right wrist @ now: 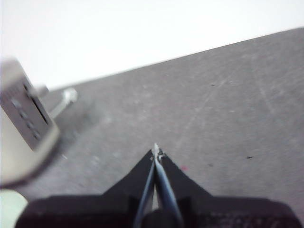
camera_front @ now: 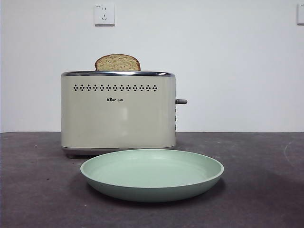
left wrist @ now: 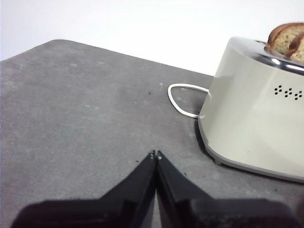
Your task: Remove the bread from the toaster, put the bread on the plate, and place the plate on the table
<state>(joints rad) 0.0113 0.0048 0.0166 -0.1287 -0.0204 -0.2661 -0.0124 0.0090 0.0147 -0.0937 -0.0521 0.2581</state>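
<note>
Both arms wait low over the matte, scuffed grey bench: the left gripper [left wrist: 156,154] with jaws pressed together beside the toaster [camera_front: 118,110], the right gripper [right wrist: 155,149] likewise closed near its lever end. The bread [camera_front: 117,62], domed and brown-crusted, stands in the boxy cream toaster's chrome-rimmed slot. The shallow mint-green plate [camera_front: 152,189] lies on the bench just before it.
</note>
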